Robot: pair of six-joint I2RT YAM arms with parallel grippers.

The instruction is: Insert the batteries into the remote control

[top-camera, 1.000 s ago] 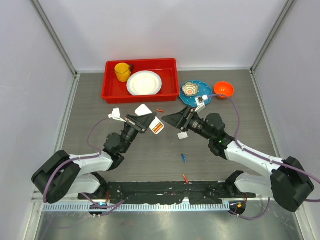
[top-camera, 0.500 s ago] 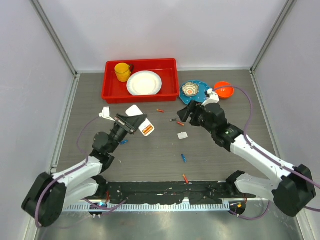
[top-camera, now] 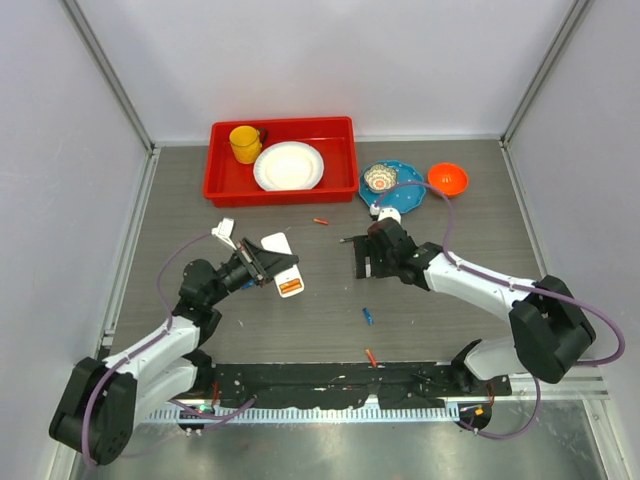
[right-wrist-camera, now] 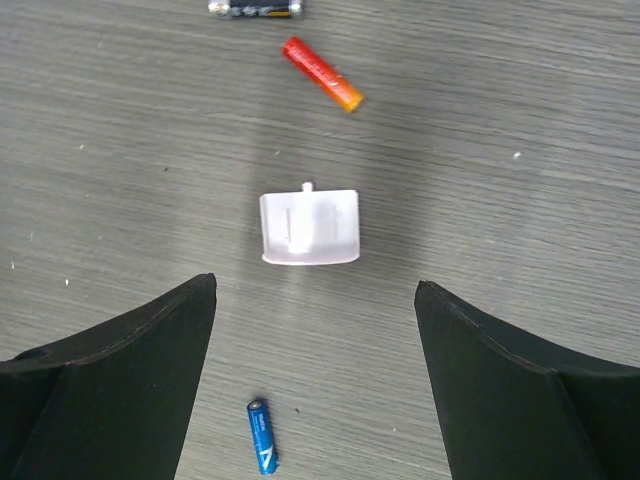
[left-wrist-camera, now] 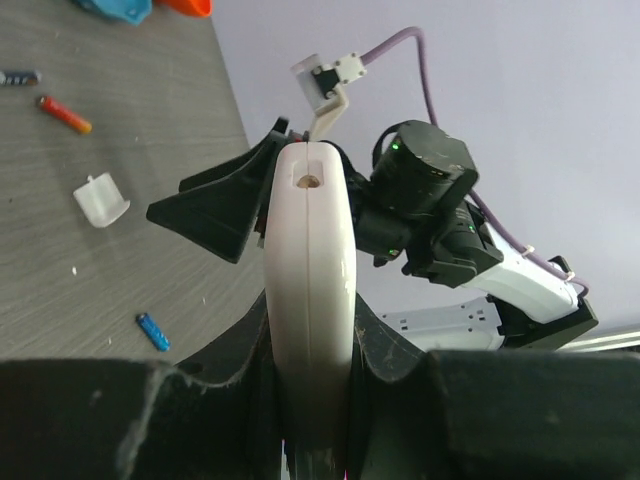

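My left gripper [top-camera: 266, 264] is shut on the middle of the white remote control [top-camera: 279, 245], holding it flat above the table; orange shows in its open near end. In the left wrist view the remote control [left-wrist-camera: 310, 260] fills the jaws. My right gripper [right-wrist-camera: 315, 290] is open and hangs low over a small white cover [right-wrist-camera: 310, 228] lying flat on the table. Loose batteries lie around: a red-orange one [right-wrist-camera: 321, 73], a dark one [right-wrist-camera: 255, 8], a blue one [right-wrist-camera: 262, 448], a red one [top-camera: 320, 221] and an orange one [top-camera: 371, 357].
A red tray [top-camera: 340, 130] at the back holds a yellow cup [top-camera: 244, 143] and a white plate [top-camera: 289, 166]. To its right are a blue plate [top-camera: 408, 198] carrying a small bowl [top-camera: 380, 179], and an orange bowl [top-camera: 447, 178].
The right gripper has come down over the white cover. The left gripper has drawn the remote control a little toward the near left, still gripped.
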